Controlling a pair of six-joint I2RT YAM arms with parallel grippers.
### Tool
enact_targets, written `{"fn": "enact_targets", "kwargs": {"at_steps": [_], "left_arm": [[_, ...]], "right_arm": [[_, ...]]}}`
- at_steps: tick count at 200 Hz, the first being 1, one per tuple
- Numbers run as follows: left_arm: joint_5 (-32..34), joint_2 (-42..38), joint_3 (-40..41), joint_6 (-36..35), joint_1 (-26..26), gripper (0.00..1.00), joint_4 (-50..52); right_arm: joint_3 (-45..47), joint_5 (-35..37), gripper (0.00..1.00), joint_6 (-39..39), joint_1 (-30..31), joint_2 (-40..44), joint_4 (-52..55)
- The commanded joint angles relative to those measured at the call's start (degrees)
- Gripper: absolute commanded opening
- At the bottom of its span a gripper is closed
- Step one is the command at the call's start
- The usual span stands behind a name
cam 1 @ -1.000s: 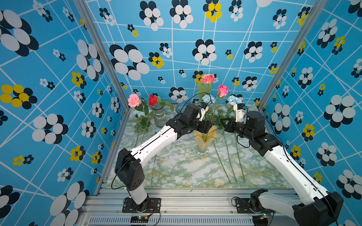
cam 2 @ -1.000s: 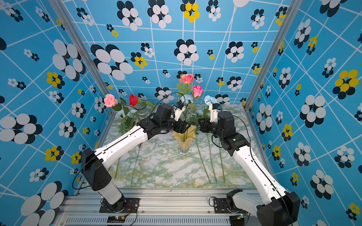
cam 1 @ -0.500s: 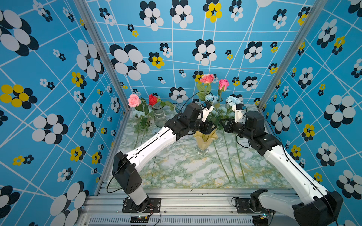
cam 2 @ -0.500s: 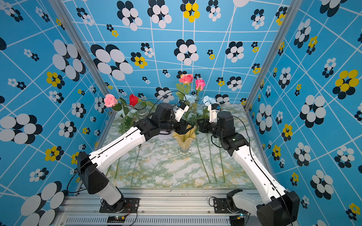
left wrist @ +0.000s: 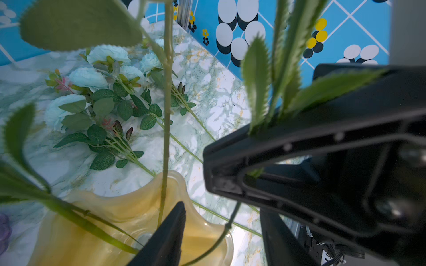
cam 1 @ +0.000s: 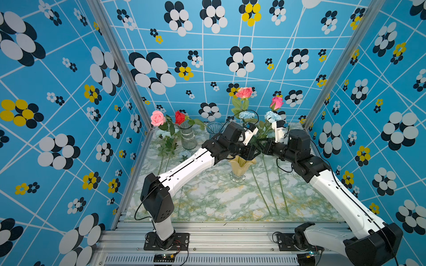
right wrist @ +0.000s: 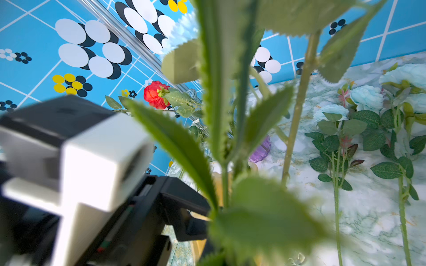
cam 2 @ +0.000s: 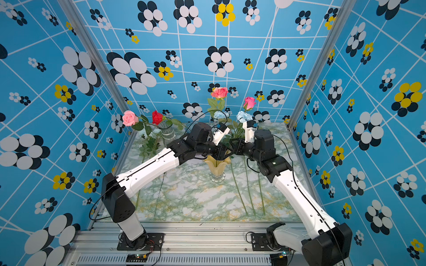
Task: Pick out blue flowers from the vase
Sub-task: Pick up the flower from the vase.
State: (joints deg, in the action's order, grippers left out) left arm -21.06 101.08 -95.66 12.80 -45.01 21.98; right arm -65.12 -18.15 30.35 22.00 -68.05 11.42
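The amber fluted vase (cam 1: 241, 167) (cam 2: 216, 165) stands mid-table with two pink roses and two small blue flowers (cam 1: 246, 114) (cam 1: 272, 116) (cam 2: 220, 114) in it. My left gripper (cam 1: 253, 152) (left wrist: 222, 218) hangs over the vase's rim, open, with one thin green stem (left wrist: 222, 232) loose between its fingers. My right gripper (cam 1: 265, 147) meets it from the other side. Its black fingers (left wrist: 299, 142) are shut low on a serrated-leaf blue flower stem (right wrist: 224, 184), and leaves hide the fingertips in the right wrist view.
Several large blue flowers (left wrist: 87, 78) (right wrist: 366, 96) lie at the back right, their long stems (cam 1: 269, 191) running forward. A clear vase (cam 1: 187, 137) holding a red rose (cam 1: 179, 117) and a pink rose (cam 1: 158, 118) stands back left beside a glass bowl (cam 1: 213, 129).
My left gripper has pushed in over the vase and its jaws have narrowed. The right-hand pink rose has swung to the right. The right arm has barely moved.
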Motion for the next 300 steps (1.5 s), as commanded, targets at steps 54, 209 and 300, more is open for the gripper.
{"fn": "enact_targets", "kwargs": {"at_steps": [54, 209, 300], "left_arm": [[-1.96, -0.30, -3.32, -1.02, 0.76, 0.34, -1.14], [-0.45, -4.27, -2.09, -0.76, 2.24, 0.00, -2.97], [-3.68, -10.09, -4.09, -0.63, 6.61, 0.00, -3.62]], "right_arm": [[-1.83, -0.59, 0.08, -1.07, 0.93, -0.23, 1.36], [-2.30, -2.85, 0.70, -2.18, 1.99, 2.41, 3.39], [1.31, -4.45, 0.83, -7.59, 2.07, 10.50, 10.19]]}}
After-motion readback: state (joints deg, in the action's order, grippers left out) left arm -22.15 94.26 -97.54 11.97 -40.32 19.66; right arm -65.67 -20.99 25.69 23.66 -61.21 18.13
